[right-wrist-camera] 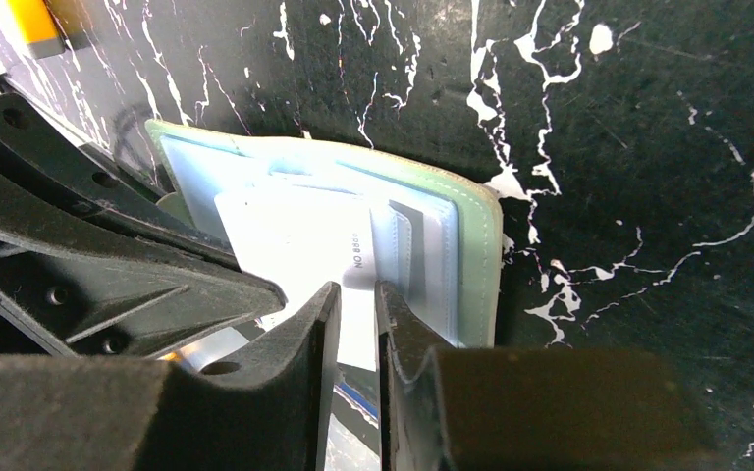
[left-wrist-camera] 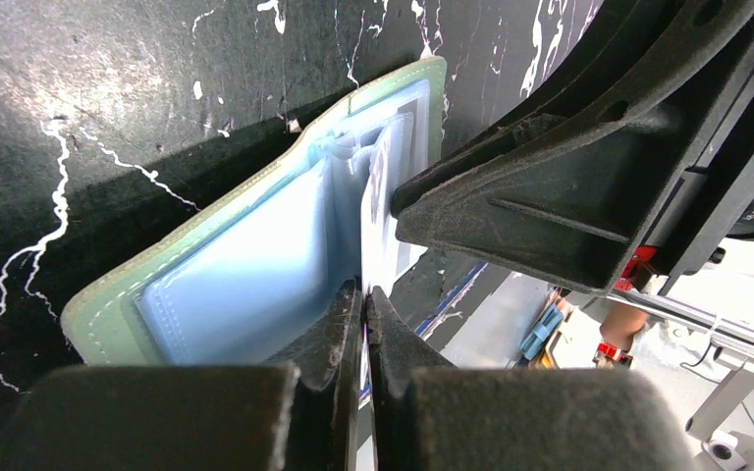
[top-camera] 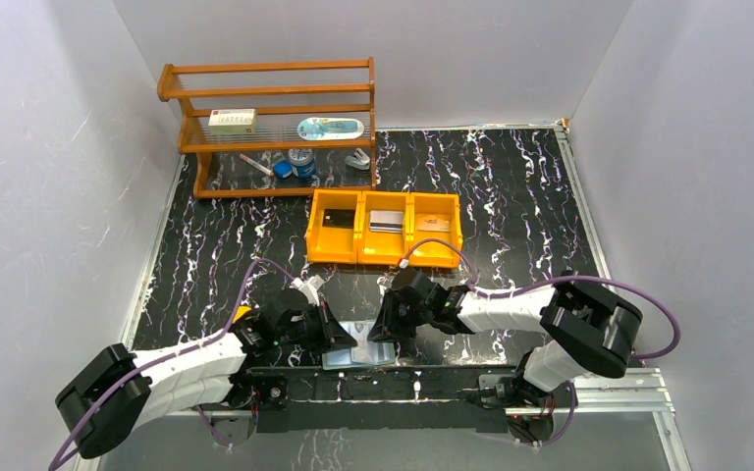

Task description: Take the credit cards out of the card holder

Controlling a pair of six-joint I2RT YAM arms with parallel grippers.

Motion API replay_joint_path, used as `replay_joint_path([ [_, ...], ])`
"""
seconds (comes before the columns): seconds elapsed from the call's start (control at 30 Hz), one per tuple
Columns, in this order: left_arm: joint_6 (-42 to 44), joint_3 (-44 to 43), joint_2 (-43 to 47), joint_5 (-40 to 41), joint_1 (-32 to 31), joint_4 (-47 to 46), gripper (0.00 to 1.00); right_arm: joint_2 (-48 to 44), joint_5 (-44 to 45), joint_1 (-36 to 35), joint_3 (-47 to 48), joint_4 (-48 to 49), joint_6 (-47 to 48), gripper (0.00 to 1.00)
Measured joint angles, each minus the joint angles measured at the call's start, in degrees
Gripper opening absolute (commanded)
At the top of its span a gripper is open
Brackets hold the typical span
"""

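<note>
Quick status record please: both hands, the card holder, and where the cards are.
left hand: shut on a thin pale leaf of the card holder, which lies open between both hands
right hand: fingertips over a pale printed card sticking out of a pocket; grip unclear
orange tray: black card, silver-grey card, tan card, one per compartment
remaining: pale printed card not yet out

1. Left arm (top-camera: pixel 187 368): white link shells, black joint housings.
2. Right arm (top-camera: pixel 501 309): same white shells, bulky black joints.
3. Purple cables (top-camera: pixel 648 294) run along both arms.
4. Fingers (left-wrist-camera: pixel 339 334): matte black plastic, tapered, scuffed, with ribbed bracing and small round holes.
</note>
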State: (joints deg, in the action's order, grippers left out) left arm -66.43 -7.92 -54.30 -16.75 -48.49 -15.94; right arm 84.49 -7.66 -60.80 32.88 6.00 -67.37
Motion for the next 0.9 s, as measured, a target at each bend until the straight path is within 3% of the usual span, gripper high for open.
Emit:
replay_joint_path([
  [0.2, 0.87, 0.0, 0.87, 0.02, 0.0, 0.94, 0.1, 0.5, -0.04, -0.04, 0.35, -0.15, 0.02, 0.27],
  [0.9, 1.79, 0.0, 2.34, -1.6, 0.0, -0.26, 0.0, 1.16, -0.35, -0.02, 1.16, -1.07, 0.07, 0.26],
])
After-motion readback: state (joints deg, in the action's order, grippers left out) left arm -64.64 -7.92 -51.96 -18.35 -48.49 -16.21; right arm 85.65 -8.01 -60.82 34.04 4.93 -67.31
